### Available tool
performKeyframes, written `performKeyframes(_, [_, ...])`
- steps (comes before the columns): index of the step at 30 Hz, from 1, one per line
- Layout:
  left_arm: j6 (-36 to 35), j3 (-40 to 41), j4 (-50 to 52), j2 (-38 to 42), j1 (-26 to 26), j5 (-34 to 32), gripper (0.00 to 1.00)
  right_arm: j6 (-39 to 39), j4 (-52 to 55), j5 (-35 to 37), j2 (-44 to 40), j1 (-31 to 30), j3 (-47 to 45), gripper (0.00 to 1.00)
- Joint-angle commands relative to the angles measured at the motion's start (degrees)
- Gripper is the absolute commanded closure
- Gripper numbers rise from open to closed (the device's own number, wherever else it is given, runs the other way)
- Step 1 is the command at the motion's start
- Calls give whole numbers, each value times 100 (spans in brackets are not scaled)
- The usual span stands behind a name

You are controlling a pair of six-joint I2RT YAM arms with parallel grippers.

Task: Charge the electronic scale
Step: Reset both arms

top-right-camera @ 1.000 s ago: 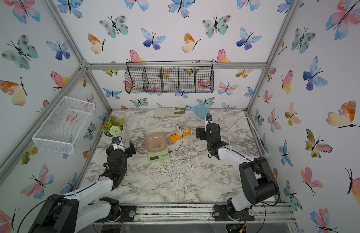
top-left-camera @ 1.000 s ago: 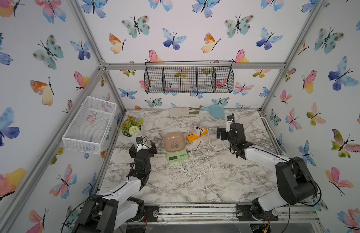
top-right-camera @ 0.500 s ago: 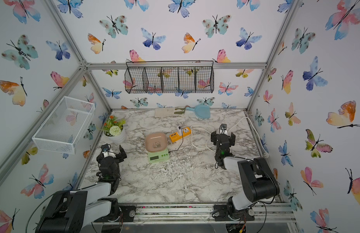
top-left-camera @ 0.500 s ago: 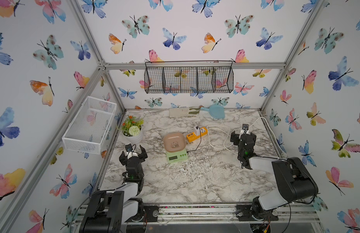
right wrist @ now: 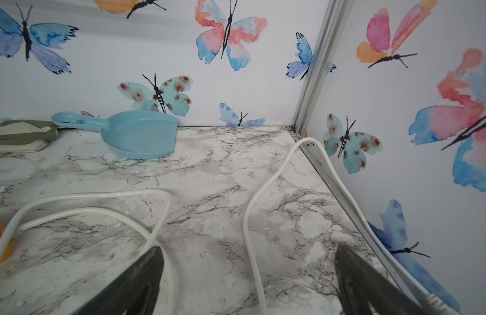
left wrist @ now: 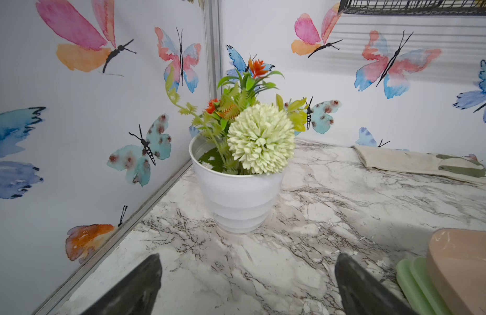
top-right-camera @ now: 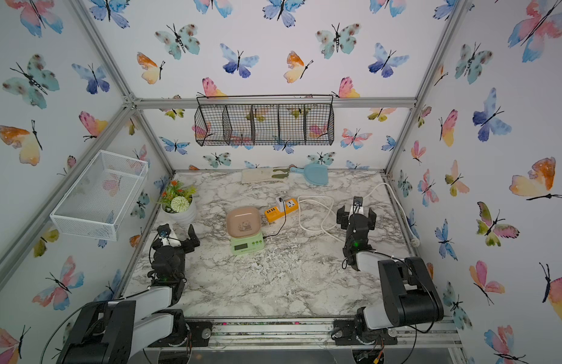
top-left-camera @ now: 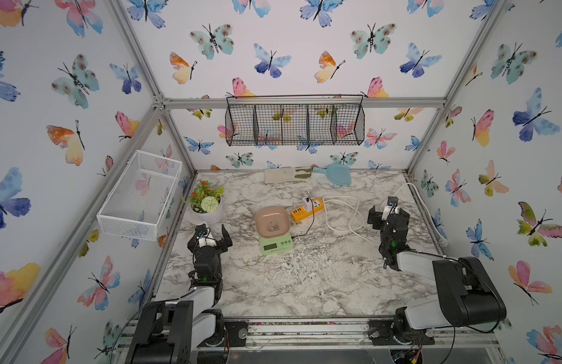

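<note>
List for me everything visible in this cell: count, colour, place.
electronic scale: 1, pale green, pink platter, centre
power strip: 1, orange with white adapter, back-right of scale
cable: 1, black, scale to strip
cord: 1, white, right of strip
flower pot: 1, white, left edge
glove: 1, cream, back edge
scoop: 1, blue, beside glove
wire basket: 1, black, back wall
mesh basket: 1, white, left wall
table: 1, grey marble, underneath
left gripper: 1, black, open, near pot
right gripper: 1, black, open, near cord

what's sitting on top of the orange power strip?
A white plug adapter stands on the power strip, with a thin black cable running from it to the electronic scale. The socket beneath the adapter is covered; the white socket beside it is bare.
</note>
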State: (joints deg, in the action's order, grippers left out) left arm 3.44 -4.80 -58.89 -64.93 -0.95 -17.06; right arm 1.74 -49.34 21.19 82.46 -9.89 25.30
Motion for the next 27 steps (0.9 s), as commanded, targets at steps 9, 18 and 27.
performKeyframes(9, [59, -4, -352, -117, 84, 1200, 2, 77, -149, -964, -165, 176, -161, 2])
performKeyframes(18, [-12, -51, -1610, -1483, 92, 1089, 2, 250, 22, -861, -412, 176, -305, 2])
performKeyframes(27, [-52, -214, -1660, -1813, -18, 782, 2, 100, -1298, -1381, -56, 180, -1044, 2])
